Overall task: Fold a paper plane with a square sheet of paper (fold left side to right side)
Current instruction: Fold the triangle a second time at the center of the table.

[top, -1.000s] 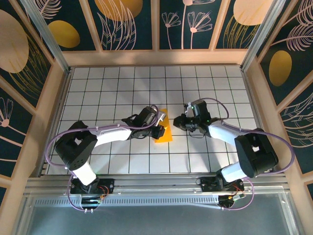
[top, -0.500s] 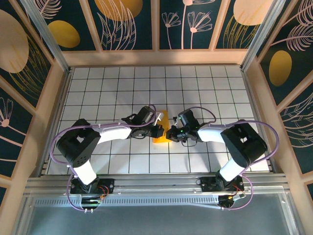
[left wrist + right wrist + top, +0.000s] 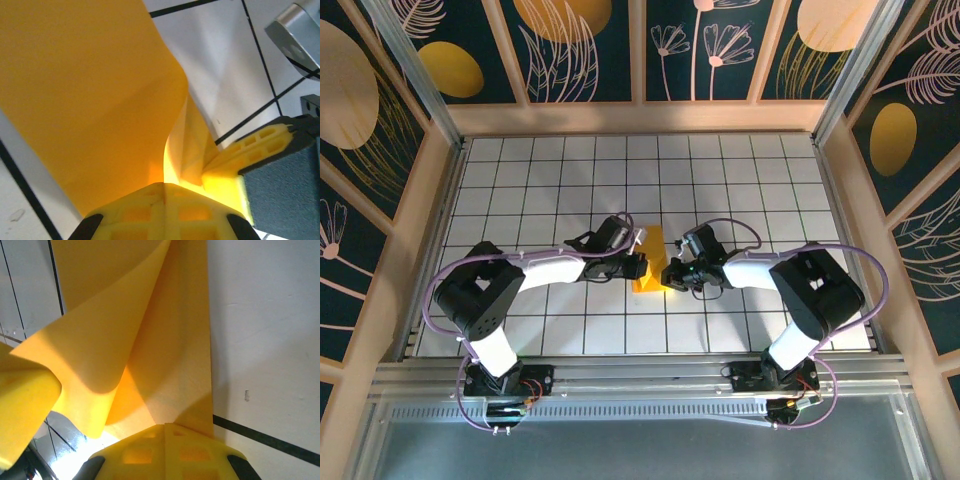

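White gridded table (image 3: 540, 180) at centre, where the orange-yellow paper (image 3: 653, 250) is found already folded narrow, one flap curled up unflattened, its near end pinched by left gripper (image 3: 642, 268) and right gripper (image 3: 667, 277), both clamped tight; final creasing is judged outstanding.

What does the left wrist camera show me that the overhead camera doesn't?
Left wrist camera adds: the paper curling up in a loose flap, with folded layers running down into the left gripper, and a yellow finger of the right gripper at its edge. Overhead camera adds: both arms meeting in the middle of the table, with the paper narrow between them. Shared: the orange paper, pinched by the shut grippers.
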`<state>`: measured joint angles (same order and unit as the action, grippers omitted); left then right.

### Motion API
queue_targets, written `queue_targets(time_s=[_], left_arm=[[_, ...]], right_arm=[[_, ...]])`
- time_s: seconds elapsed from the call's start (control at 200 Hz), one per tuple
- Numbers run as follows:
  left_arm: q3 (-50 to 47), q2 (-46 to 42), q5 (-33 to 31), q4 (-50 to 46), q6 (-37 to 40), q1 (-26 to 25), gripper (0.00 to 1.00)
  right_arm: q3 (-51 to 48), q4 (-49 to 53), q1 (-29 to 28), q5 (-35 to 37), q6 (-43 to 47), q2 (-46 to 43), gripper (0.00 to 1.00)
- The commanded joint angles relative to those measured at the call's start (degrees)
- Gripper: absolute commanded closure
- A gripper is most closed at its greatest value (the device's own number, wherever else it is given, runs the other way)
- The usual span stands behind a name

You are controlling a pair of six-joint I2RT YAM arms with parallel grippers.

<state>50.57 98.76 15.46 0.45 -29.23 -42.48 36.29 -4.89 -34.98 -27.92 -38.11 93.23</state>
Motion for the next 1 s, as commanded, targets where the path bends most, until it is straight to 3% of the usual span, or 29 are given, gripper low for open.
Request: queue_targets(time_s=[0.0,0.996], left_arm=[[0.2,1.4,-2.4,-2.0,1.7,0.6,1.00],[2.4,3.4,-6.8,-1.7,2.4,1.3,1.00]], right_arm=[[0.2,3.8,-0.5,2.3,1.3,2.2,1.00],[0.7,5.2,-0.5,2.7,2.0,2.1,1.00]])
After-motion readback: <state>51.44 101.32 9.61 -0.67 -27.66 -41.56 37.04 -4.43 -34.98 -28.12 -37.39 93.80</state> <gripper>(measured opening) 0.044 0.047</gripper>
